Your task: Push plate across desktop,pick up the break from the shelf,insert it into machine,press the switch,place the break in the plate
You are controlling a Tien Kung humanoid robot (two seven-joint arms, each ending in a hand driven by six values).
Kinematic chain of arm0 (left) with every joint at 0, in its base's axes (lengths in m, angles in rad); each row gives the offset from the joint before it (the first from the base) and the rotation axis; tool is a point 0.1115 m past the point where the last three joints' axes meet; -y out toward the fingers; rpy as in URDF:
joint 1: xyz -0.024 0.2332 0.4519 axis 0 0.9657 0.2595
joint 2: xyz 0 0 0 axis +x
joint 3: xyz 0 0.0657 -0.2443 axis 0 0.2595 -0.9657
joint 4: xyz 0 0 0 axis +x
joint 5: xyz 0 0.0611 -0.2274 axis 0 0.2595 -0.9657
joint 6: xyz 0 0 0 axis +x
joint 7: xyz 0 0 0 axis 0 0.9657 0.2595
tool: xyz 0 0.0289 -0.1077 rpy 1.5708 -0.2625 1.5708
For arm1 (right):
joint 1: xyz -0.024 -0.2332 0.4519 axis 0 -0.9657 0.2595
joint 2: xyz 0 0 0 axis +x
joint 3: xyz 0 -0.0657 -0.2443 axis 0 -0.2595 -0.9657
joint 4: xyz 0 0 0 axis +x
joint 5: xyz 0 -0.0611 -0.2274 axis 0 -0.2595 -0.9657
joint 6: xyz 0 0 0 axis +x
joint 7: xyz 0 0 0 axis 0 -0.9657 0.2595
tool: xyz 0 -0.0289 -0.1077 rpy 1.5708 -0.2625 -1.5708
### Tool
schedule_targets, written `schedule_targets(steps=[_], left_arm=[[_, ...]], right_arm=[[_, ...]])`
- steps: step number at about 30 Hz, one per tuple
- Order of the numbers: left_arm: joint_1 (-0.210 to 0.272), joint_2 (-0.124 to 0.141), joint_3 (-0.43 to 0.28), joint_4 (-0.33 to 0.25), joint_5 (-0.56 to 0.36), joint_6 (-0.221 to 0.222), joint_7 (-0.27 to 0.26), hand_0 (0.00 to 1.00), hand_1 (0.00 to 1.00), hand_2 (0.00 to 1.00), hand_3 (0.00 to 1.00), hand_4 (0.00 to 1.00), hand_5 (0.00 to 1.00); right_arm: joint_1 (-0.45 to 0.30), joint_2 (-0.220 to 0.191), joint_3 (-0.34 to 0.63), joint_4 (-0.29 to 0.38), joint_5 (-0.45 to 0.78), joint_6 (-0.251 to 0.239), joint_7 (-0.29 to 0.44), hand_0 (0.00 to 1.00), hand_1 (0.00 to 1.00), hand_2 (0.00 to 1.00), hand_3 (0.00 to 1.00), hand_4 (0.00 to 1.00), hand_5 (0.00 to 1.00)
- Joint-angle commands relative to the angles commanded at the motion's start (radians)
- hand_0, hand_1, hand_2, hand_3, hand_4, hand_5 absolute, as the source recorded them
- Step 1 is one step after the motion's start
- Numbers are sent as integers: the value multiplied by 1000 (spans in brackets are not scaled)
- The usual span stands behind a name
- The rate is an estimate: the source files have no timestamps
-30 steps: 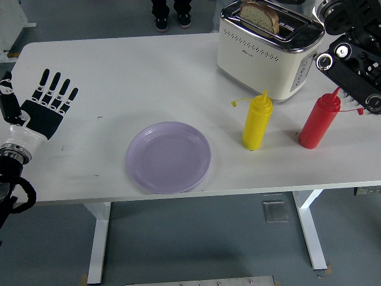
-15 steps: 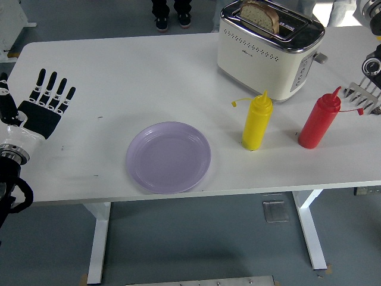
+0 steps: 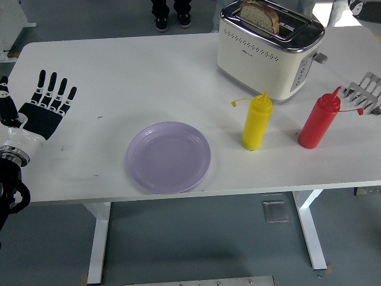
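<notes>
The fingers (image 3: 55,83) of the black left hand (image 3: 43,110) were spread flat and straight, holding nothing, the palm resting over the white table (image 3: 137,77) near its left edge, well apart from everything else; it had barely shifted over the last second. Right of it, near the front edge, lay the round lilac plastic plate (image 3: 168,156), empty and in the same spot as before. Further right stood the yellow squeeze bottle (image 3: 257,121), and behind it the cream toaster (image 3: 268,50) with a slice of brown bread (image 3: 259,16) standing up in its slot. The red squeeze bottle (image 3: 319,121) stood beside the yellow one, and at the far right edge a small metal rack (image 3: 364,92) showed, with no bread on it.

The real change was on the right: the right arm, which had been over the toaster's end a second earlier, had gone mostly out of view, with part of the hand still showing in the top right corner. That suggested the bread was inserted and the switch probably not yet pressed, so what likely remained was pressing it and then moving the slice to the plate.
</notes>
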Motion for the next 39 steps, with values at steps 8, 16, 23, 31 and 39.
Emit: schedule_targets(steps=[8, 16, 23, 31, 39], left_arm=[[4, -6, -9, -6, 2, 0, 0, 823, 747, 709, 698, 798, 998], [2, -7, -11, -9, -1, 0, 1, 820, 744, 708, 698, 797, 998], [0, -7, -11, -7, -6, 0, 2, 819, 744, 708, 698, 798, 998], [-2, -6, -10, -3, -7, 0, 1, 818, 745, 708, 698, 798, 998], [-5, -5, -8, -1, -8, 0, -1, 816, 744, 707, 697, 798, 998]], right_arm=[[-135, 9, 42, -68, -64, 88, 160, 464, 483, 628, 556, 319, 24], [-131, 30, -7, -130, -145, 95, 228, 464, 477, 664, 570, 254, 2], [-80, 57, -68, -186, -190, 72, 262, 464, 478, 667, 572, 255, 2], [1, 92, -155, -297, -217, 29, 304, 463, 469, 668, 575, 258, 2], [60, 122, -220, -389, -224, -3, 321, 452, 465, 660, 568, 259, 2]])
